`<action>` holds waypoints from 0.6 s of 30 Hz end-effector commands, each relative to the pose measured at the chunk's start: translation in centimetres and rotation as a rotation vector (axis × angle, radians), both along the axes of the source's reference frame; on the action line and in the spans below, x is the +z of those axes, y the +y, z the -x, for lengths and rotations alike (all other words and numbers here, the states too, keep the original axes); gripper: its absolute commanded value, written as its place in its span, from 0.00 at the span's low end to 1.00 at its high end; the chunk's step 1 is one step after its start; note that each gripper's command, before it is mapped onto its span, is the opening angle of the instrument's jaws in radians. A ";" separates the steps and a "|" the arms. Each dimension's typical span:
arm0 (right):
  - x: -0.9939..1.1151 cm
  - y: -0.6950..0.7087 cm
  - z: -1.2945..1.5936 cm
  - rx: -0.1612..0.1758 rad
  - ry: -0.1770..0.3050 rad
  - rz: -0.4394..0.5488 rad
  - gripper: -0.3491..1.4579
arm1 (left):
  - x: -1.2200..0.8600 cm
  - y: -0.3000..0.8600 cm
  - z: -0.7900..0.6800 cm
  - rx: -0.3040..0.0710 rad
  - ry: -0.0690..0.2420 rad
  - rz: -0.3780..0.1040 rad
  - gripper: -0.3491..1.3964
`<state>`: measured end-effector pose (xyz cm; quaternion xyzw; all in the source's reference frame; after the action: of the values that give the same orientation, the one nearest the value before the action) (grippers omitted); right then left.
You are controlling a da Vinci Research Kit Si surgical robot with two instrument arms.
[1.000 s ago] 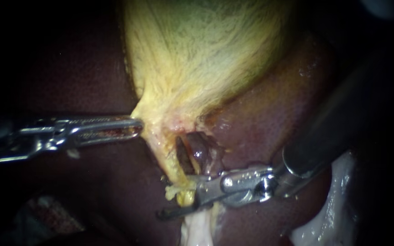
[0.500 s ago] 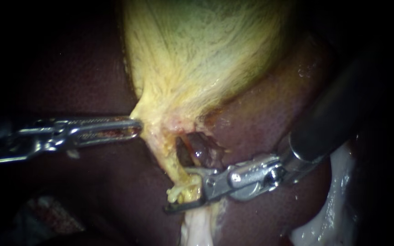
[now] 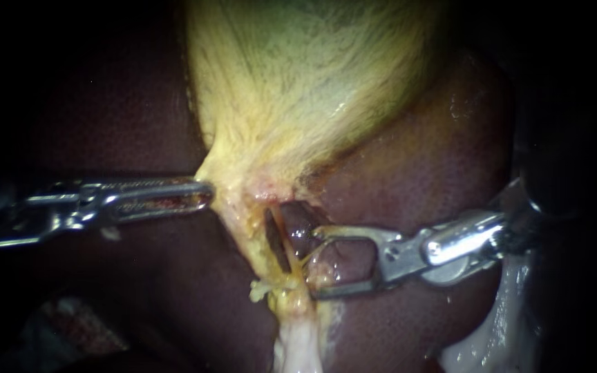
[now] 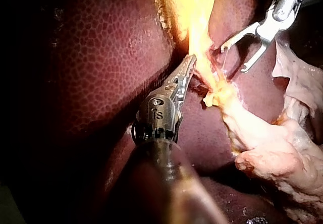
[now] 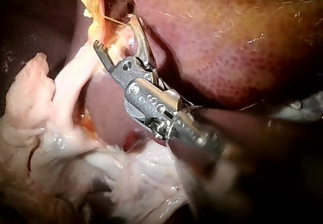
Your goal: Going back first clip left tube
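Note:
The pale yellow gallbladder (image 3: pixel 305 90) narrows to a neck. From the neck a yellowish left tube (image 3: pixel 271 266) runs down, with a dark gap and then a thin orange-red tube (image 3: pixel 297 224) beside it. My left instrument (image 3: pixel 205 195) holds the neck's left edge with its jaws shut on that tissue; its tip (image 4: pixel 190 62) shows the same grip. My right instrument (image 3: pixel 316 262) stands just right of the tubes, its jaws open with only liver showing between them. The right wrist view shows these open jaws (image 5: pixel 115 32) too. I can make out no clip.
Dark red liver (image 3: pixel 416 166) surrounds the gallbladder on both sides. Whitish fatty tissue (image 3: pixel 298 345) hangs below the tubes, and more (image 3: pixel 499 331) lies at the lower right under the right shaft.
My right instrument has drawn back to the right and slightly up, off the lower end of the left tube, and its jaws have spread wider. The left instrument has not moved.

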<state>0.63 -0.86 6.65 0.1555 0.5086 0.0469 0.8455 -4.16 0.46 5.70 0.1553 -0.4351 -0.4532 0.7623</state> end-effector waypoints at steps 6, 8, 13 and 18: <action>-0.30 0.14 0.24 -0.033 0.016 0.026 0.52 | 0.04 -0.01 0.02 0.000 0.000 0.002 0.00; -0.41 0.19 0.28 -0.045 0.022 0.040 0.52 | 0.07 -0.02 0.03 0.000 0.001 0.004 0.00; -0.59 0.23 0.31 -0.056 0.032 0.052 0.52 | 0.21 -0.01 0.03 0.000 0.002 0.008 0.00; -0.64 0.23 0.31 -0.059 0.043 0.065 0.52 | 0.35 -0.04 0.09 -0.001 0.004 0.013 0.00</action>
<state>0.31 -0.62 6.00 0.1434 0.5238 0.0021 0.8397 -4.27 0.41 6.09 0.1487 -0.4368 -0.4510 0.7640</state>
